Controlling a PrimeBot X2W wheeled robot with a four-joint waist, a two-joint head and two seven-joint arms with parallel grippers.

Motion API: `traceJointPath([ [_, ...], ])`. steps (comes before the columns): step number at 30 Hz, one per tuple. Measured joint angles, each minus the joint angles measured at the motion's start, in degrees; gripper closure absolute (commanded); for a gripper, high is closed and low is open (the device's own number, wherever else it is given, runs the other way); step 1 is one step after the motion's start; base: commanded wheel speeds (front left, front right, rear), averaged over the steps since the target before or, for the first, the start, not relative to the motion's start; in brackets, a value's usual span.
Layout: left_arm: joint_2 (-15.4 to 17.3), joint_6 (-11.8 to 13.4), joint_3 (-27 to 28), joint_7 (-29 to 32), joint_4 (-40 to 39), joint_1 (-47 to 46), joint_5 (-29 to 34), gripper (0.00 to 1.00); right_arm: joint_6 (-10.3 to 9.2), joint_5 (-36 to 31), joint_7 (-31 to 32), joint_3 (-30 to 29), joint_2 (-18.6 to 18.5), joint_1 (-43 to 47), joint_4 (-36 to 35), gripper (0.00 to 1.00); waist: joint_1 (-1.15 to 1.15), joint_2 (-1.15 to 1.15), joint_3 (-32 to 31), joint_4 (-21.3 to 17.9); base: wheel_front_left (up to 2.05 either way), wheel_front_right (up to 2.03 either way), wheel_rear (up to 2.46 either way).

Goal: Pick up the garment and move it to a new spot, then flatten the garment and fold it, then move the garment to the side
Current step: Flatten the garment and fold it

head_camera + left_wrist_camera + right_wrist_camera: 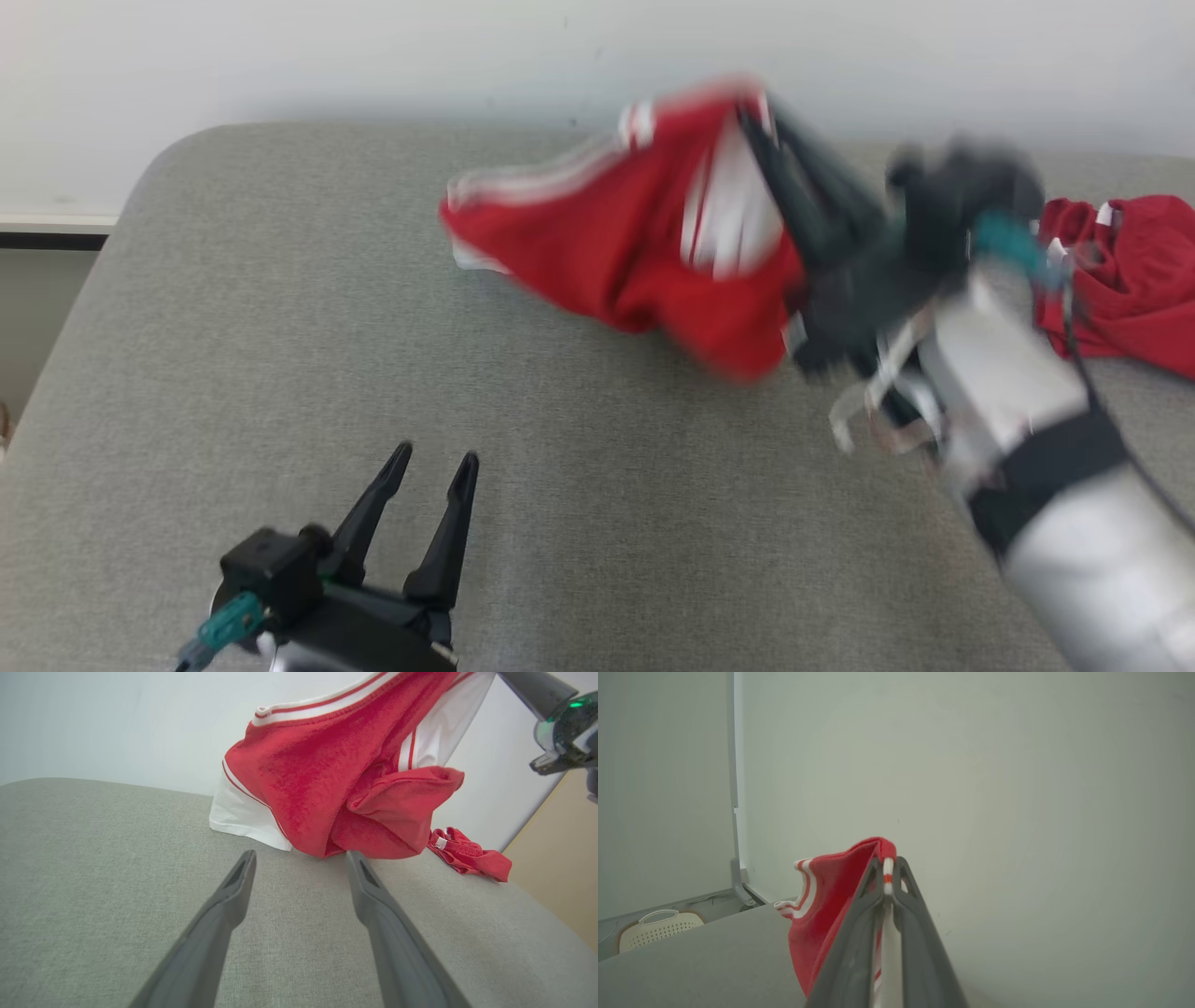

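One limp, light garment [635, 233] is gripped by the right gripper [888, 862] at its striped hem [322, 705], surest hold; left gripper [437, 455] is spread open.

Head view: right tool [758, 112] and garment [616, 233] badly blurred, edges smeared. A second red cloth [1134, 271] is cut by the right edge; garment's top runs off the top edge in left wrist view. Right wrist view: tool's fingers [850, 952] hide the garment's lower part.
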Motion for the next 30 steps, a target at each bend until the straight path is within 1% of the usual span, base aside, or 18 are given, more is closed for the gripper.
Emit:
traceJointPath([
  [2, 0.35, 0.03, 0.47, 0.0, -0.03, 1.53, 0.0, 0.0, 0.0, 0.0, -0.32, 0.26, -2.14, 6.26, -0.04, 1.0, 0.0, 0.0, 0.09, -0.42, 0.0, 0.0, 0.0],
  [3, 0.35, 0.03, 0.47, 0.0, -0.03, 1.53, 0.0, 0.0, 0.0, 0.0, -0.32, 0.26, -2.14, 6.26, -0.04, 1.0, 0.0, 0.0, 0.09, -0.42, 0.0, 0.0, 0.0],
  [4, 0.58, 0.03, 0.69, 0.0, -0.07, 2.09, 0.0, 0.0, 0.0, 0.0, -0.43, 0.27, -3.22, 9.22, 0.02, 1.0, 0.0, 0.0, 0.14, -0.68, 0.0, 0.0, 0.0],
  [5, 0.97, 0.03, 1.01, 0.0, -0.23, 2.37, 0.0, 0.0, 0.0, 0.23, -0.6, -0.03, -4.86, 14.27, 0.0, 1.0, 0.0, 0.0, 0.28, -1.29, 0.0, 0.0, 0.0],
  [6, 1.0, 0.03, 1.19, 0.0, -0.48, 2.35, 0.04, 0.0, 0.0, 0.6, -0.93, -0.2, -5.38, 16.47, -0.16, 1.0, 0.0, 0.0, 0.35, -1.62, 0.0, 0.0, 0.0],
  [9, 1.27, 0.02, 1.4, 0.0, -0.99, 2.35, 0.3, 0.0, 0.0, 1.08, -1.42, -0.57, -6.13, 22.21, -1.52, 1.0, 0.0, 0.0, 0.63, -2.69, 0.0, 0.0, 0.0],
  [14, 1.38, -0.04, 1.44, 0.0, -1.15, 2.33, 1.18, 0.0, 0.0, 1.93, -1.6, -1.31, -7.2, 29.19, -5.33, 1.0, 0.0, 0.0, 1.11, -4.56, 0.0, 0.0, 0.0],
  [16, 1.29, -0.36, 1.38, 0.0, -1.11, 2.3, 1.32, 0.0, -0.09, 2.29, -1.7, -3.64, -7.64, 31.88, -7.38, 1.0, 0.0, 0.0, 1.2, -5.2, 0.0, 0.0, 0.0],
  [17, 1.27, -0.47, 1.4, 0.0, -1.1, 2.3, 1.42, 0.0, -0.59, 2.59, -1.69, -5.16, -7.88, 33.09, -8.4, 1.0, 0.0, 0.0, 1.2, -5.48, 0.0, 0.0, 0.0],
  [21, 1.31, -0.48, 1.41, 0.0, -0.97, 2.35, 1.53, 0.0, -4.28, 4.77, -1.74, -12.37, -9.38, 36.96, -9.57, 1.0, 0.0, 0.0, 1.13, -6.55, 0.0, 0.0, 0.0],
  [23, 1.32, -0.49, 1.4, 0.0, -0.91, 2.36, 1.57, 0.0, -5.71, 5.33, -1.74, -15.15, -9.58, 38.33, -9.85, 1.0, 0.0, 0.0, 1.1, -7.03, 0.0, 0.0, 0.0],
  [30, 1.04, -1.05, 0.57, 0.0, -0.47, 2.21, 1.77, 0.0, -8.93, 6.87, -1.75, -23.21, -9.71, 38.77, -10.18, 1.0, 0.0, 0.0, 1.41, -8.28, 0.0, 0.0, 0.0],
])
